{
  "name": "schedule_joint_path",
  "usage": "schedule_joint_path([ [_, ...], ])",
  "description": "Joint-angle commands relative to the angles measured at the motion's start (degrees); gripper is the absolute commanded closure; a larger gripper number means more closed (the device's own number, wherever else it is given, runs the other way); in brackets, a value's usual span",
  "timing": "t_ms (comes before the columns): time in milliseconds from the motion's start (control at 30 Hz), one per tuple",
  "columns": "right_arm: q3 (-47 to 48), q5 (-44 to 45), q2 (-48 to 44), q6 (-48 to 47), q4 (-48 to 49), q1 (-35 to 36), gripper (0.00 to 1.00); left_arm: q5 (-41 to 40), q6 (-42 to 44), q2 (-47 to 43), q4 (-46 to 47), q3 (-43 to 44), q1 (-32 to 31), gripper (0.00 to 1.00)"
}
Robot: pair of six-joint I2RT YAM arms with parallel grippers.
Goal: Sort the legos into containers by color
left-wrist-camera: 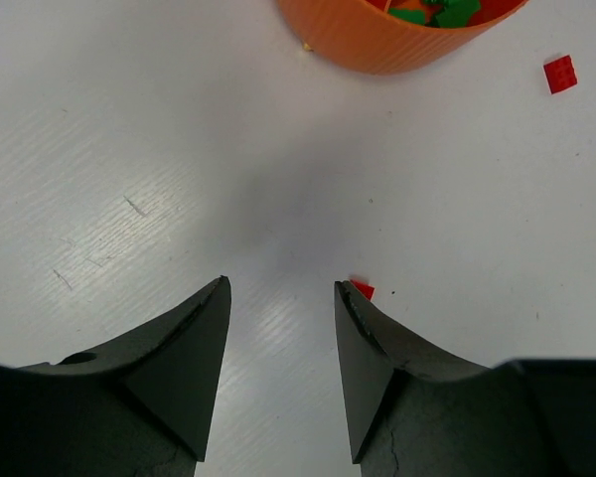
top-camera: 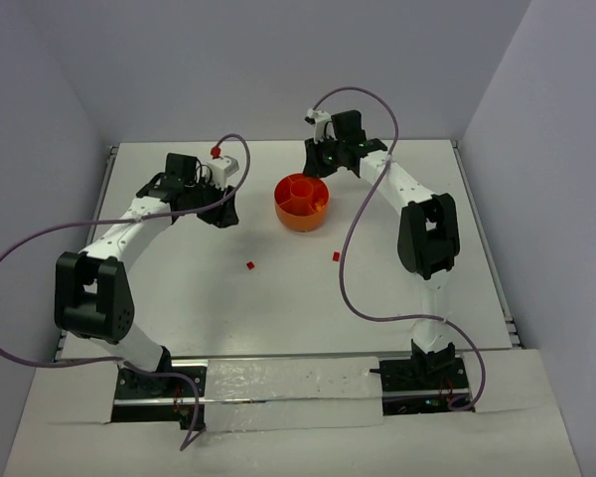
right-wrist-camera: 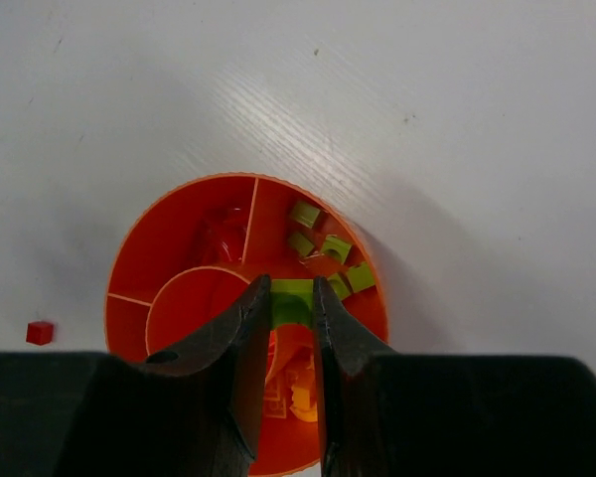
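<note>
The round orange bowl with its divided containers stands mid-table. My right gripper hangs over it, shut on a lime-green lego. Below are several green legos in one compartment, red ones in another and yellow-orange bits in a third. My left gripper is open and empty well above the table, left of the bowl. A small red lego peeks out beside the right fingertip. Another red lego lies farther off.
Two red legos lie on the white table in front of the bowl. One red lego shows left of the bowl in the right wrist view. Purple cables loop from both arms. Grey walls enclose the table.
</note>
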Motion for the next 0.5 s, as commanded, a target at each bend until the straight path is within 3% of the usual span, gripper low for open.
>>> schedule_joint_path([
  [0, -0.6, 0.5, -0.3, -0.1, 2.3, -0.8, 0.72, -1.4, 2.9, -0.7, -0.4, -0.3, -1.2, 0.44],
  [267, -0.7, 0.2, -1.3, 0.6, 2.3, -0.8, 0.45, -1.4, 9.0, -2.2, 0.1, -4.4, -3.1, 0.44],
  [467, -0.5, -0.1, -2.7, 1.0, 2.2, -0.8, 0.42, -2.0, 12.6, -2.5, 1.3, -8.2, -4.9, 0.44],
])
